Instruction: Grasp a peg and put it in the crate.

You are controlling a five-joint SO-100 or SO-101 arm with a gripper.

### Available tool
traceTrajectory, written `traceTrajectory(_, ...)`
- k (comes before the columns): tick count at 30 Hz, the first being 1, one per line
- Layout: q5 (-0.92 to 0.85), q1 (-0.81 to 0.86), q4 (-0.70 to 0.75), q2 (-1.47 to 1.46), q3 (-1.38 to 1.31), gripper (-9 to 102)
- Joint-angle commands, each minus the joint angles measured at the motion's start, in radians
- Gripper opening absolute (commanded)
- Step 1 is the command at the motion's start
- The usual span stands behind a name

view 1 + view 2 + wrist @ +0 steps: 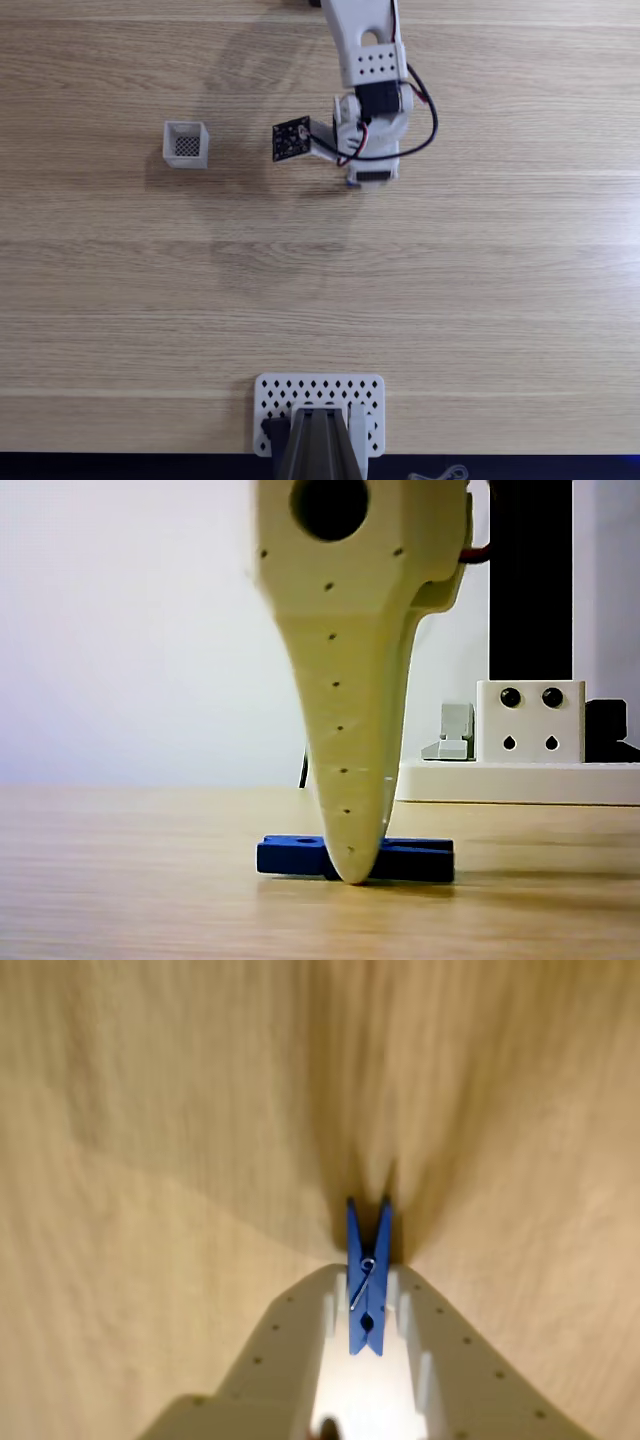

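Leftmost in the fixed view: small white square open-topped crate with dark mesh bottom (186, 144), standing on the pale wooden table (480, 280), nothing inside it that I can see. It sits at about nine o'clock from my wrist, well apart.

Centre of that view: my white arm reaching down from twelve o'clock, with the black wrist camera board (291, 139) sticking out toward the crate. At six o'clock, on the table edge, a larger white perforated plate (320, 392).

Side-on in the other view: slim blue plastic clothespin peg (415, 858) lies flat on the wood. My cream-coloured finger (350, 770) comes down in front of it, tip on or just off the table.

Wrist view: my gripper (367, 1295) straddles the peg (368, 1250), one finger either side, both pressed or nearly pressed against its flanks. I judge I am clamped on the peg, though it is not lifted.

Progress, as I read it: reach and closing done or all but done. Left: lift clear, carry toward nine o'clock, centre over the crate, let go. Peg is about as long as the crate is wide, so the drop wants care.
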Motion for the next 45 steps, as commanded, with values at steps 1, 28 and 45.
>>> traceTrajectory(1, -0.218, 0.061, -0.077, 0.419, 0.236, -1)
traceTrajectory(28, -1.313, 0.723, -1.298, 0.960, 1.170, -1)
traceTrajectory(45, -1.313, 0.732, -1.569, 0.617, 1.092, 0)
